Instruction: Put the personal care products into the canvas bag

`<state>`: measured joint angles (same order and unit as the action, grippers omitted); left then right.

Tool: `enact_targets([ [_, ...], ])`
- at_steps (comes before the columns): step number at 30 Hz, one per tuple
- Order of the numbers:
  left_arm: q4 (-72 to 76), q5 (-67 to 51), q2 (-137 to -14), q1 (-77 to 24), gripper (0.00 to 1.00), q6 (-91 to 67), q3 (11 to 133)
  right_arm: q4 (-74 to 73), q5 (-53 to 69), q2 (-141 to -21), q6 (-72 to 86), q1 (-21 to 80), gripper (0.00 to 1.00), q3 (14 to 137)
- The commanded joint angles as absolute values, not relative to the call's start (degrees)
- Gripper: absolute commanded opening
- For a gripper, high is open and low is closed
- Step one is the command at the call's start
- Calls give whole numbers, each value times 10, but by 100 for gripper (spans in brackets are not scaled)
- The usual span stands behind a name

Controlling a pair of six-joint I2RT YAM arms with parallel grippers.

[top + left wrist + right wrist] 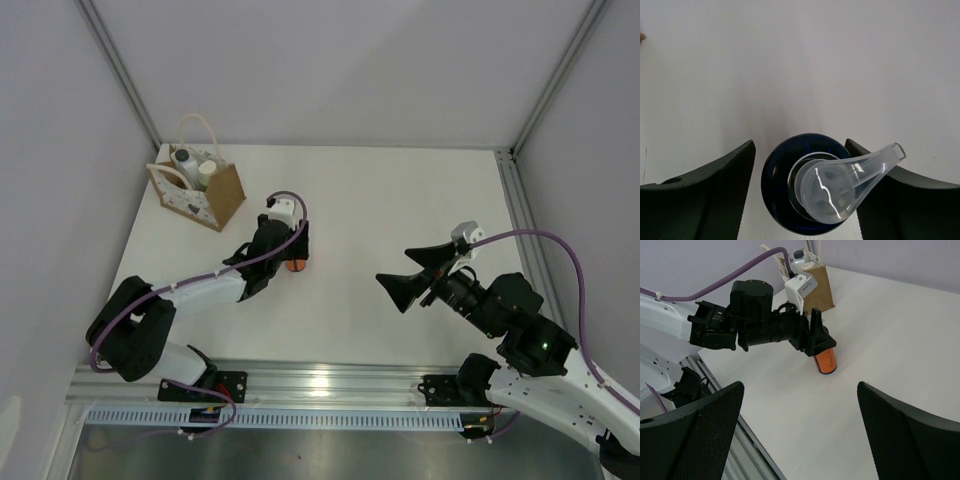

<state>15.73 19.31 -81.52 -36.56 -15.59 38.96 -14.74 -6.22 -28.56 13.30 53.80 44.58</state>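
The orange bottle (296, 266) stands on the white table; in the right wrist view its orange body (826, 361) shows below the left gripper (821, 342). In the left wrist view its dark blue cap (777, 185) with a clear pump top (840, 187) sits between the fingers of my left gripper (800, 142), which is open, with a narrow gap at the left finger. The canvas bag (222, 195) stands at the far left with the white dark-capped bottle (184, 160) and the cream-white cylinder (207, 172) inside. My right gripper (393, 266) is open and empty.
The bag (820, 287) stands behind the left arm in the right wrist view. A metal rail (330, 385) runs along the near table edge. Grey walls close in the left, right and far sides.
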Motion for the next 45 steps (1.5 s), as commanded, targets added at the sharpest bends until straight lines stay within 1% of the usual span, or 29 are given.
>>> enact_targets([
  [1, 173, 203, -810, -362, 72, -168, 415, -143, -67, -290, 133, 541, 99, 448],
  [2, 173, 201, -810, -362, 69, -168, 412, -142, -67, -290, 134, 541, 99, 448],
  [5, 166, 206, -810, -363, 35, -168, 419, -143, -67, -294, 133, 541, 99, 449],
  [6, 150, 210, -810, -363, 16, -171, 424, -142, -67, -294, 133, 541, 100, 448],
  [8, 128, 222, -811, -363, 2, -173, 448, -142, -67, -298, 134, 541, 99, 448],
  [9, 102, 226, -811, -363, 0, -171, 456, -142, -66, -300, 134, 541, 99, 448],
  [13, 35, 260, -795, -360, 0, -159, 537, -140, -63, -306, 135, 541, 99, 446],
  [14, 23, 265, -792, -357, 0, -155, 581, -140, -63, -308, 136, 541, 99, 446],
  [16, -24, 281, -785, -345, 0, -139, 618, -140, -62, -312, 136, 541, 99, 446],
  [17, -39, 298, -786, -339, 0, -123, 675, -142, -63, -312, 135, 541, 99, 447],
  [18, -65, 305, -788, -334, 0, -113, 694, -143, -65, -310, 136, 541, 99, 447],
  [21, -89, 328, -797, -307, 0, -70, 789, -145, -63, -302, 136, 541, 99, 447],
  [25, -109, 357, -825, -252, 0, -29, 897, -148, -67, -290, 137, 541, 99, 447],
  [27, -115, 359, -838, -227, 0, -30, 926, -148, -65, -289, 137, 541, 99, 447],
  [28, -115, 358, -852, -202, 0, -31, 966, -149, -64, -290, 138, 541, 99, 448],
  [30, -117, 353, -869, -179, 0, -29, 1006, -148, -61, -291, 138, 541, 99, 448],
  [35, -147, 345, -968, -116, 0, -13, 1150, -149, -67, -303, 136, 541, 99, 447],
  [38, -149, 345, -1016, -91, 0, 0, 1195, -147, -55, -316, 137, 541, 99, 447],
  [41, -140, 343, -1037, -64, 0, 22, 1211, -147, -47, -323, 140, 541, 99, 449],
  [45, -144, 324, -1052, -21, 0, 0, 1211, -144, -33, -327, 144, 541, 99, 450],
])
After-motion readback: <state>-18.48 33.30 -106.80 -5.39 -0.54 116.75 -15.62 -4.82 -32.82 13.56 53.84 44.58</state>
